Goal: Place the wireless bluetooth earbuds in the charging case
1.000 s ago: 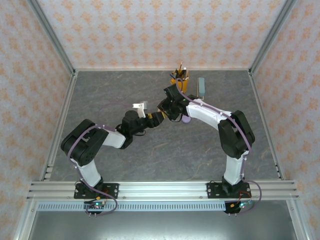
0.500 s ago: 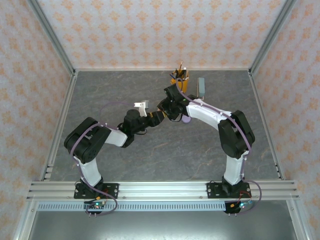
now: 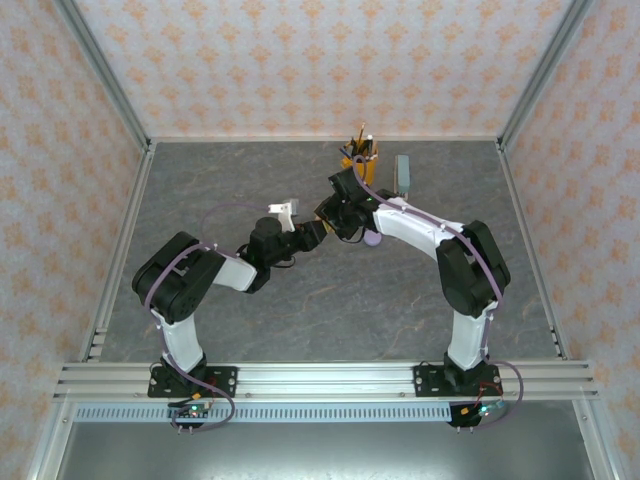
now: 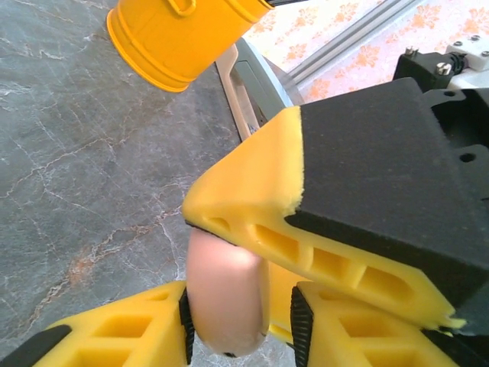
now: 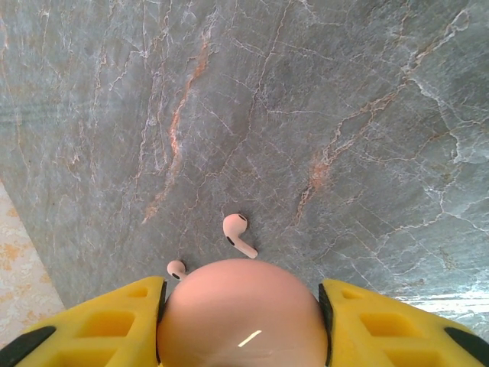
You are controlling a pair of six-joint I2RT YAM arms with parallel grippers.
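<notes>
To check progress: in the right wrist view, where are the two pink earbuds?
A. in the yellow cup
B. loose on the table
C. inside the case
B: the farther pink earbud and the nearer pink earbud both lie on the grey table, beyond the round pink case.

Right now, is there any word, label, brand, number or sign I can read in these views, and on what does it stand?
None can be read. The pink case, the pink earbud, a second earbud and the yellow cup show plain surfaces.
The grey box is too small to tell.
The wallpaper carries ornaments, not letters.
</notes>
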